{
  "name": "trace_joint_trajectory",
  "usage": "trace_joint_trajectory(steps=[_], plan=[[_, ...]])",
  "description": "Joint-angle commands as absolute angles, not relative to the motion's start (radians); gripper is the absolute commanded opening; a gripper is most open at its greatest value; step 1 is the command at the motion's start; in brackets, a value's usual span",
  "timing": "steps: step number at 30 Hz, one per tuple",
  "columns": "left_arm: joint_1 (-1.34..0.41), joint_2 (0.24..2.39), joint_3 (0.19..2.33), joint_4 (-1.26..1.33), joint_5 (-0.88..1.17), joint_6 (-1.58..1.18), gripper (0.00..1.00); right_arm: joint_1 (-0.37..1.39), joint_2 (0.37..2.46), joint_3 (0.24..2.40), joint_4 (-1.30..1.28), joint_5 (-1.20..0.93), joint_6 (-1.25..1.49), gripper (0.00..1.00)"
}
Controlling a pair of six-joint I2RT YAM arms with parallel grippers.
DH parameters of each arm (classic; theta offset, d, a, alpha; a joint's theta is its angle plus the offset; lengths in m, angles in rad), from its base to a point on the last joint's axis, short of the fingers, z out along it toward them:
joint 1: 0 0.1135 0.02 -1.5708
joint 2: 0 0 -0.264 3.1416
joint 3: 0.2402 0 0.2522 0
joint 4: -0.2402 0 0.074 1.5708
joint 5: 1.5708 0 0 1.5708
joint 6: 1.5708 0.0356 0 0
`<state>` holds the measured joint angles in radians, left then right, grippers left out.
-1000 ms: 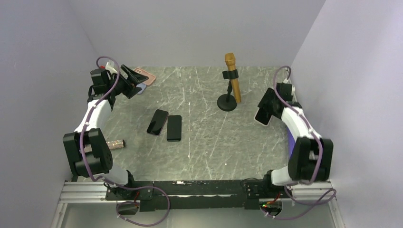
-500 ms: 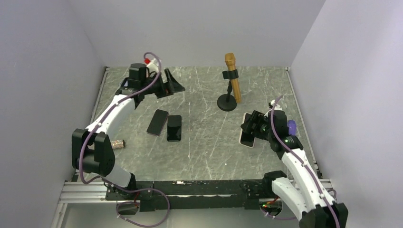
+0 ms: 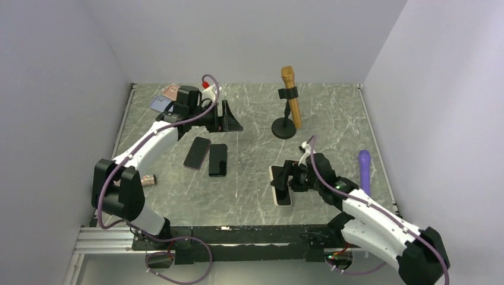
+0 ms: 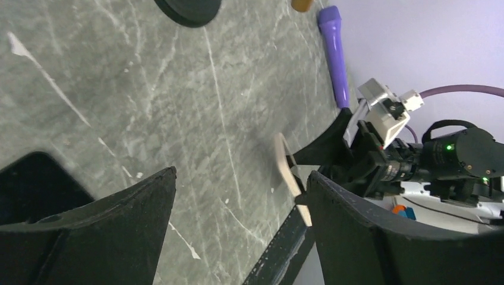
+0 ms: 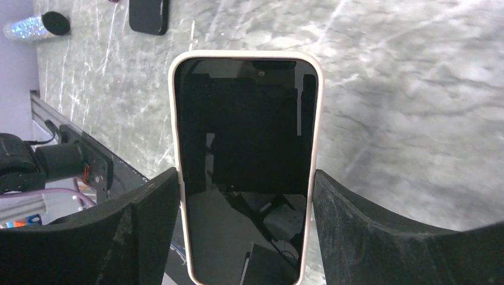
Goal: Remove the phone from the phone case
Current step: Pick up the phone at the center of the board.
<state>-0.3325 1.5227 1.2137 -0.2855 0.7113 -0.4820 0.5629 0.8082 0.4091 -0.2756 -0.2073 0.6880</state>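
Cream, round-cornered phone case [image 5: 245, 54] with the glossy black phone [image 5: 245, 136] still seated in it, held low over the front-centre of the grey, white-veined stone-look table [image 3: 255, 154].

Right gripper [image 5: 245, 178]: matte black fingers pressed against both long edges of the case, screen up. Left gripper [image 4: 241, 178]: jaws spread wide, nothing between them, hanging above the two bare dark phones [image 3: 206, 156]. Half a second back the cased phone was higher and further right; it has since dropped toward the table's front, and the smooth purple microphone [image 3: 364, 169] now lies fully uncovered by the right wall. The left arm has swung rightward, exposing the pink and blue cases [image 3: 166, 98] at the back-left corner. Gold microphone [image 3: 290, 95] on its round black stand and the glittery microphone [image 3: 144, 179] are unchanged.
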Motion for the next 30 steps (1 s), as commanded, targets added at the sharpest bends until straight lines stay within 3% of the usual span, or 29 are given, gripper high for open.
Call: trace_joint_trajectory(steps=[1, 5, 11, 18, 30], plan=[[-0.366, 1.551, 1.213, -0.254, 0.784, -0.475, 0.82, 0.684, 0.927, 0.520, -0.008, -0.114, 0.732, 0.00], [-0.372, 1.591, 1.155, -0.134, 0.881, -0.583, 0.78, 0.748, 1.040, 0.583, 0.122, -0.015, 0.743, 0.00], [-0.410, 1.624, 1.165, -0.181, 0.846, -0.576, 0.87, 0.772, 1.166, 0.711, 0.169, 0.083, 0.714, 0.00], [-0.416, 1.623, 1.134, -0.119, 0.862, -0.624, 0.80, 0.811, 1.254, 0.834, 0.179, 0.072, 0.682, 0.00], [-0.450, 1.614, 1.135, -0.130, 0.852, -0.607, 0.36, 0.889, 1.327, 0.913, 0.156, 0.204, 0.640, 0.00]])
